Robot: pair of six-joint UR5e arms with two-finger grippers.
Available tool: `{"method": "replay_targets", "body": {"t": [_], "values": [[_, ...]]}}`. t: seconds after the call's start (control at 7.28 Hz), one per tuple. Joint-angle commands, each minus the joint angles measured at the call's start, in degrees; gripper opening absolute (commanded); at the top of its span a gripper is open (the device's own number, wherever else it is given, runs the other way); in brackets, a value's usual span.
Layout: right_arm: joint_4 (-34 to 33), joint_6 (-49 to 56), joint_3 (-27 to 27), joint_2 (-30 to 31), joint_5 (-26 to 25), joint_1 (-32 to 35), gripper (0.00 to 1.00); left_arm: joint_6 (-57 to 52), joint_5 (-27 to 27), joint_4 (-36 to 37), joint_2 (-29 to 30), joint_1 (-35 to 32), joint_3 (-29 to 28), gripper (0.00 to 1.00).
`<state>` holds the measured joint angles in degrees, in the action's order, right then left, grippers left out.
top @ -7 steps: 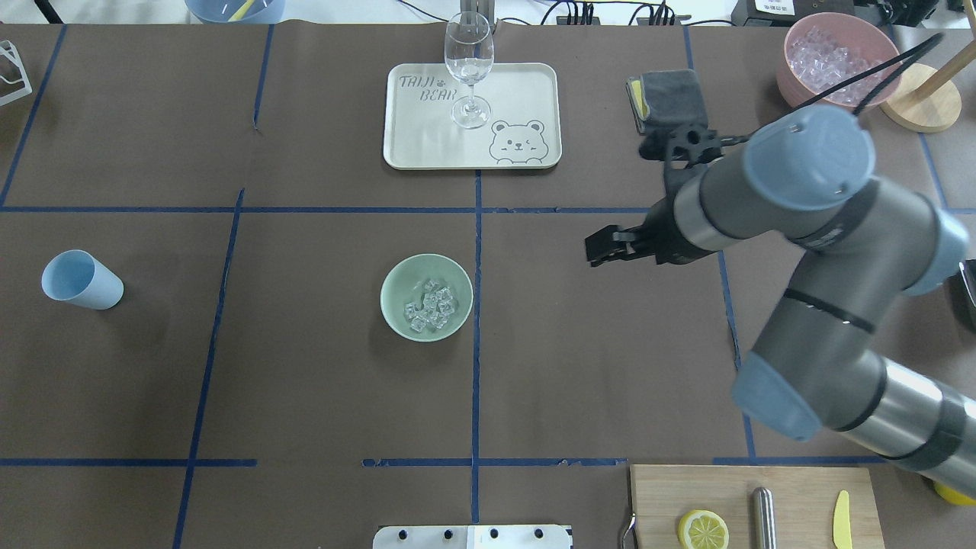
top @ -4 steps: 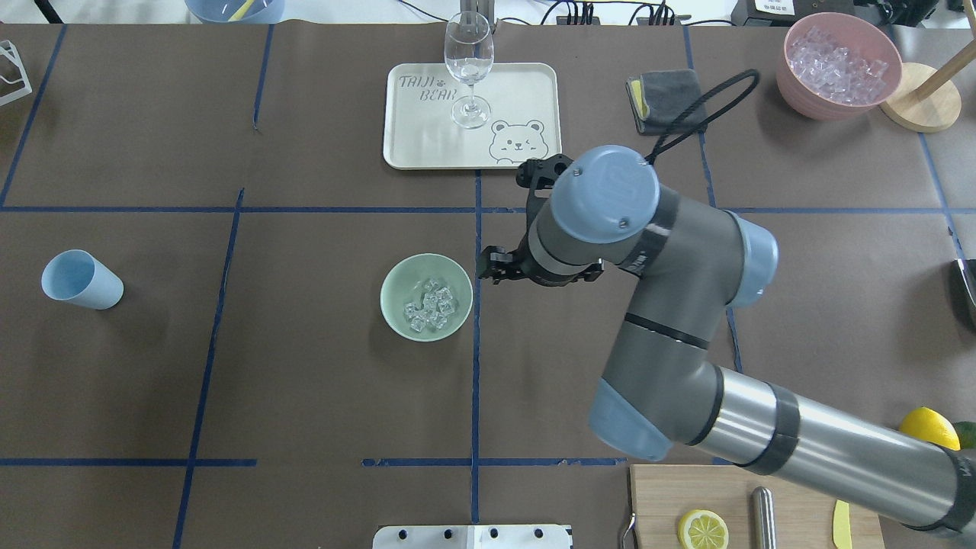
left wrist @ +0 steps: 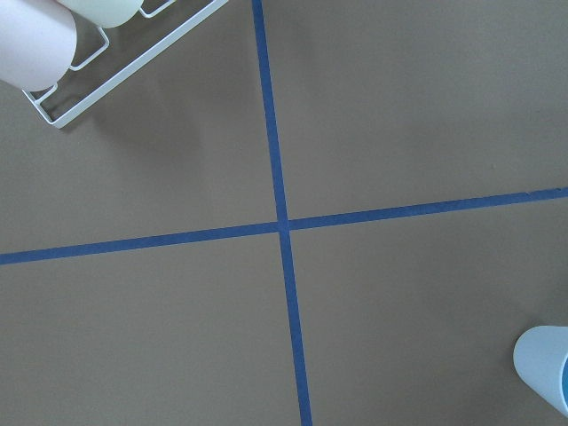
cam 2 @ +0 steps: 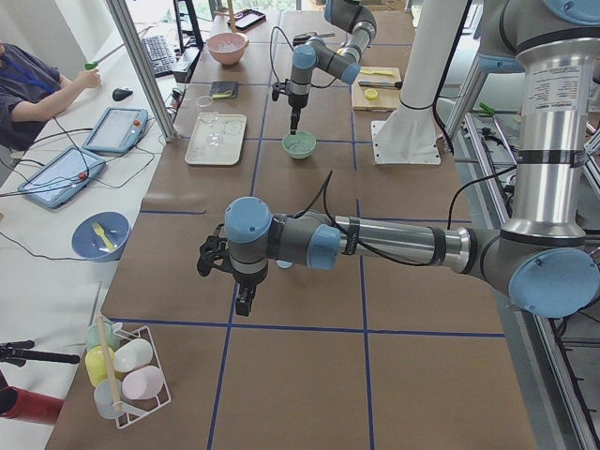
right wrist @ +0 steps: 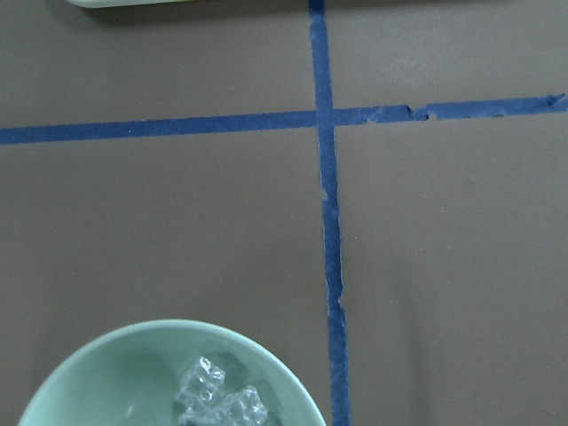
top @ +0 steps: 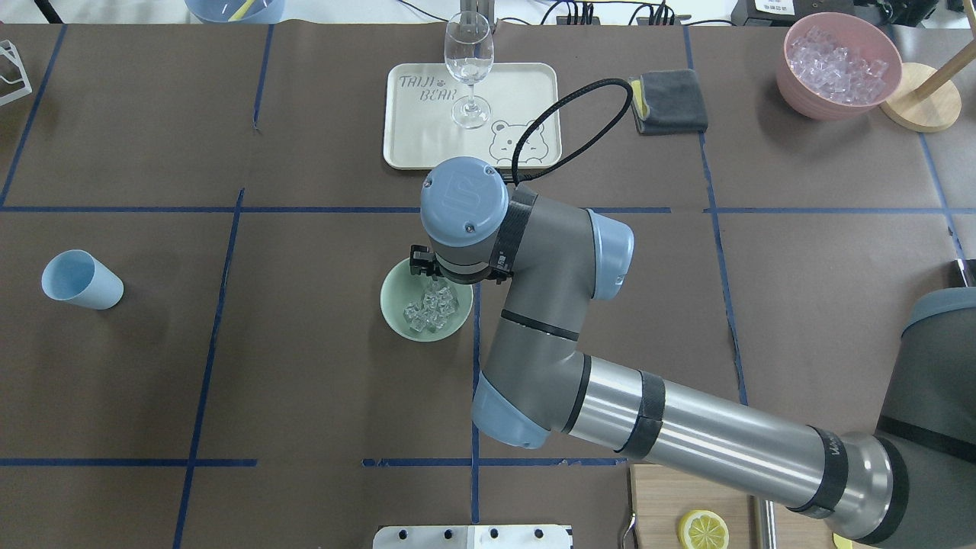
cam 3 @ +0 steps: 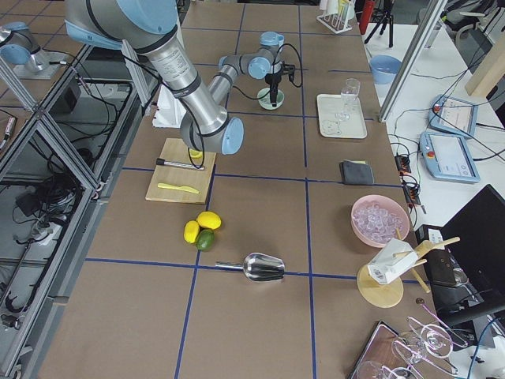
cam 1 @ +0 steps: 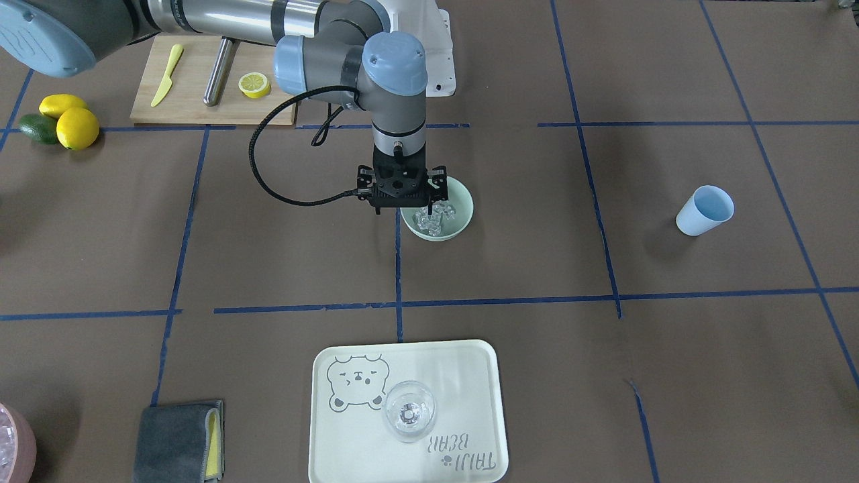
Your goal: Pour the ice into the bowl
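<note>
Ice cubes (top: 431, 311), small, clear and glassy, are already lying heaped in the round pale mint-green matte bowl (top: 390, 301). It is sitting near the middle of the brown-covered, blue-taped bench (top: 305, 381), and the pour itself is looking finished.

Sweeping the overhead view from the left, the left fingers (cam 2: 242, 303) are hanging over the bench's left end. They are showing only in the side view, so I cannot tell whether they are parted or clenched. Next, the pale-blue tapered cup (top: 81, 280) is sitting at 9 o'clock from the bowl, well apart from it, and is looking empty. Then comes the bowl, with no loose cubes showing on the bench around it. Last, the right fingers (cam 1: 402, 201) are pointing straight down over the bowl's 3 o'clock side, seemingly spread and gripping nothing. That arm appears to be coming down to grasp the bowl.
</note>
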<state>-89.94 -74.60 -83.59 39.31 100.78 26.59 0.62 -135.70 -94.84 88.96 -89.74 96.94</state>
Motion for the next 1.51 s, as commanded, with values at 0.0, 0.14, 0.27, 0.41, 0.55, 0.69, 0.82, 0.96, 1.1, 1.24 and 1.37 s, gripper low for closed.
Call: {"method": "replay_targets", "body": {"t": [0.0, 0.14, 0.27, 0.41, 0.55, 0.69, 0.82, 0.96, 1.1, 1.24, 1.37], "values": [[0.12, -0.19, 1.94, -0.2, -0.15, -1.36, 0.81, 0.0, 0.0, -0.17, 0.07, 0.0, 0.0, 1.0], [0.12, -0.1, 2.03, 0.23, -0.15, -1.8, 0.77, 0.0, 0.0, -0.87, -0.1, 0.0, -0.08, 1.0], [0.12, -0.1, 2.12, 0.24, -0.15, -1.9, 0.59, 0.0, 0.0, -1.14, -0.1, 0.0, -0.17, 1.0], [0.12, 0.16, 2.21, 0.33, -0.06, -1.9, 0.3, 0.0, 0.0, -1.14, -0.19, 0.0, -0.08, 1.0], [-0.06, 0.25, 2.12, 0.33, 0.2, -1.72, 0.0, 0.0, 0.0, -1.14, -0.19, 0.0, -0.08, 1.0], [0.12, 0.51, 1.6, 0.33, 0.47, -1.29, 0.0, -0.09, 0.09, -1.14, -0.19, 0.0, -0.08, 1.0], [0.03, 0.6, 0.37, 0.33, 0.73, -0.59, 0.0, -0.09, 0.0, -1.14, -0.28, 0.0, 0.0, 1.0], [-0.06, 0.69, -1.73, 0.94, 1.17, 0.29, 0.0, -0.09, 0.09, -1.14, -0.28, 0.0, -0.08, 1.0], [-0.14, 0.86, -7.4, 3.81, 2.83, 2.3, 0.0, -0.09, 0.0, -1.14, -0.28, 0.0, -0.08, 1.0], [-0.15, 1.04, -13.64, 7.32, 6.5, 5.11, 0.0, -0.09, 0.09, -1.14, -0.28, 0.0, -0.08, 1.0], [0.46, 2.0, -18.83, 11.1, 8.1, 7.05, 0.0, -0.09, 0.09, -1.14, -0.19, 0.0, -0.08, 1.0]]}}
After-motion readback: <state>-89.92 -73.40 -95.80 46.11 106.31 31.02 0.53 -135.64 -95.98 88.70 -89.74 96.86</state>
